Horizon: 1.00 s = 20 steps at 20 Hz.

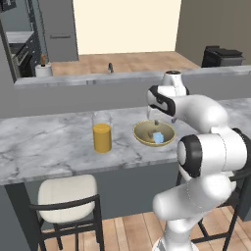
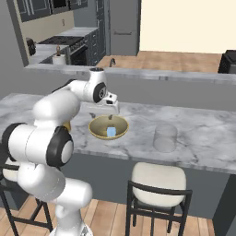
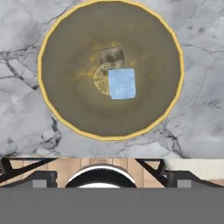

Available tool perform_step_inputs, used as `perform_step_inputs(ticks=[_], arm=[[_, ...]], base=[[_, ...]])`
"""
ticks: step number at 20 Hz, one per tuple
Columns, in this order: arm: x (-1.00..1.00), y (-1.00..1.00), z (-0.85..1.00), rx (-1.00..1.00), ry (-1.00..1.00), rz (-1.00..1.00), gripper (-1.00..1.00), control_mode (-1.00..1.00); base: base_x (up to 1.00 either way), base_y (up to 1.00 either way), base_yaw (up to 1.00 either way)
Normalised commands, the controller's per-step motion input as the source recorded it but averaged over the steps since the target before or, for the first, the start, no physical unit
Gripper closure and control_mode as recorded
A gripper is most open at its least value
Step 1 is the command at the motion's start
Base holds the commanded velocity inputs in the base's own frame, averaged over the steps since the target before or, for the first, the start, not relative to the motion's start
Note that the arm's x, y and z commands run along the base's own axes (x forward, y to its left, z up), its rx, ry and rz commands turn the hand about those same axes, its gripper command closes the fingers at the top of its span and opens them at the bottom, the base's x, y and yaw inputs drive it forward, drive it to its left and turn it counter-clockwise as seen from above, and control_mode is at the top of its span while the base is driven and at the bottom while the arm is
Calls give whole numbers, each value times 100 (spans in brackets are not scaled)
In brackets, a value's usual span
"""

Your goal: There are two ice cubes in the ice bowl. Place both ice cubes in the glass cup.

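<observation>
Two ice cubes (image 3: pixel 122 83) lie in the ice bowl (image 3: pixel 61 105), which sits near the centre of the hand view: a pale-blue one just right of the bowl's middle and a greyer, fainter one touching its upper edge. In the left base view the bowl stands at centre right on the marble surface (image 1: pixel 44 142), with the tall glass of orange liquid (image 1: pixel 102 132) to its left. In the right base view the glass cup (image 2: pixel 165 137) stands right of the bowl, apart from it, and nothing is visible inside it.

The step in hand looks like the first pick: neither cube has left the bowl. The claw (image 2: pixel 107 112) hangs over the bowl, above its rim, released and carrying nothing. The next move likely calls for a descent straight into the bowl, with the tips set on either side of one cube, the blue one being the plainer target. Since the cubes touch, closing on one may nudge the other.

The tips themselves are hard to make out in the hand view, where they are mostly cut off along the bottom edge, but in both base views they show below the hand. How high the claw stands above the cubes cannot be judged. The grey cube nearly blends into the bowl's floor, and the cup is faint against the marble.
</observation>
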Motion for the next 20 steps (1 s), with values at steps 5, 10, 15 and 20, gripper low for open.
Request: perform_step_inputs(ticks=[5, 10, 15, 20], arm=[[17, -12, -29, 0, 0, 0, -100, -100], [15, -8, -42, 0, 0, 0, -100, -100], [10, 0, -32, 0, 0, 0, -100, -100], [6, 0, -34, 0, 0, 0, -100, -100]], base=[[0, 0, 0], [0, 0, 0], [0, 0, 0], [0, 0, 0]])
